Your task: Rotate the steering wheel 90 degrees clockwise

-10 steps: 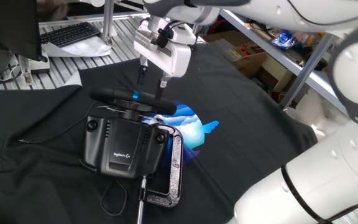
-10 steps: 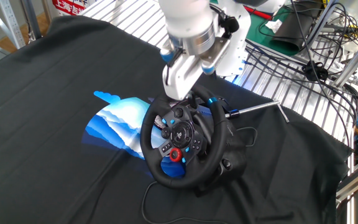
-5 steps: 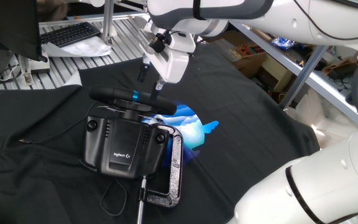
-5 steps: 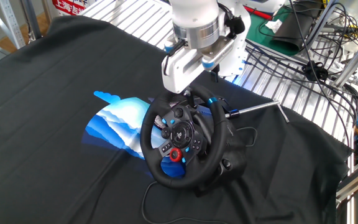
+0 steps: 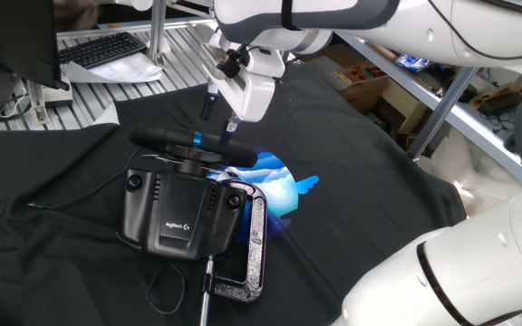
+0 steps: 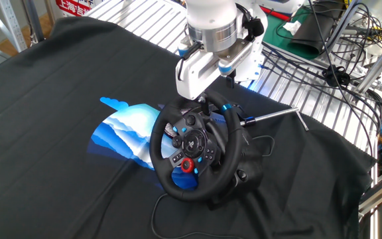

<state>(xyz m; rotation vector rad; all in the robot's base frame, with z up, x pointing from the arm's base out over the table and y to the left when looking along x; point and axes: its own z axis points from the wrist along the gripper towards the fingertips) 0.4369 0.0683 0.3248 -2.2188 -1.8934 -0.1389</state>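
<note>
The white two-finger gripper (image 5: 220, 115) is held spread, grasping nothing; the black round steering wheel (image 6: 194, 149) is seen just below it.

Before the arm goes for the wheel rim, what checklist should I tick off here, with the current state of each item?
1. Gripper above the top of the steering wheel: ok, it hangs just above the rim near the blue stripe.
2. Jaws clear of the rim: not ok, one finger overlaps it in both views.
3. Jaws apart enough to straddle the rim: ok, open.
4. Base held by the C-clamp: cannot tell how firmly.
5. Cable away from the rim: ok.
6. Wheel turned yet: not ok, stripe at top.
</note>
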